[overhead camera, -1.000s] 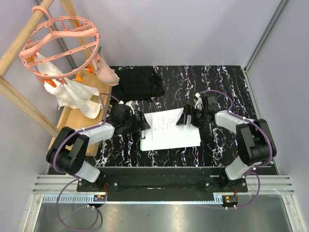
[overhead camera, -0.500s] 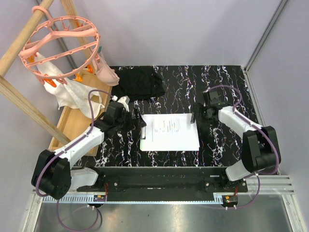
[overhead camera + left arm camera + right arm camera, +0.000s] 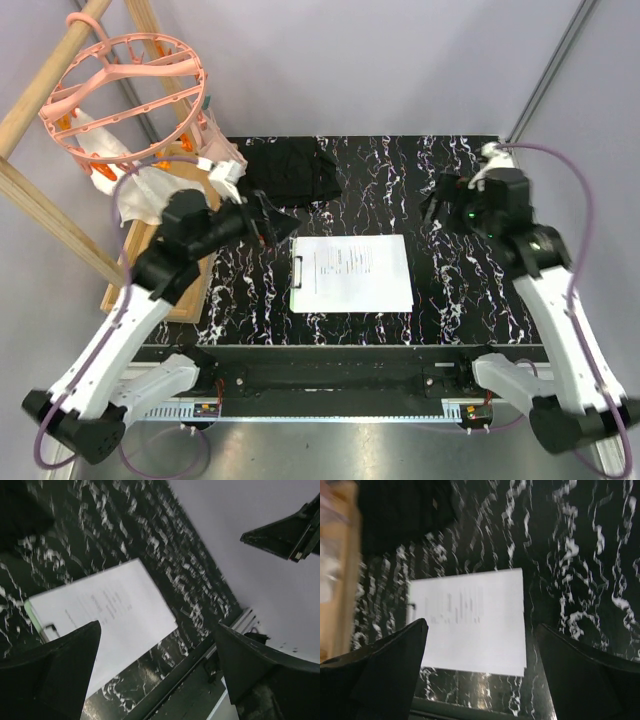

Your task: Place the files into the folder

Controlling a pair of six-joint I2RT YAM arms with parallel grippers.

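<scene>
White files (image 3: 355, 272) are found squared on the green folder (image 3: 30, 614), mid-worktop (image 3: 450, 290). Left gripper (image 3: 275, 222) and right gripper (image 3: 440, 200) are released, empty. Seating under the clip (image 3: 49, 628) should be verified.

files (image 3: 355, 272) on folder (image 3: 294, 292) | cloth (image 3: 290, 170) behind them | board (image 3: 190, 298) left of them

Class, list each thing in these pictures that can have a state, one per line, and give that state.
files, stacked flat on the folder, printed sheet on top.
folder, flat on the table, mostly covered by the files.
left gripper, open, empty, off the table.
right gripper, open, empty, off the table.
black cloth, crumpled on the table's far side.
white rag, hanging from the pink clip hanger.
</scene>
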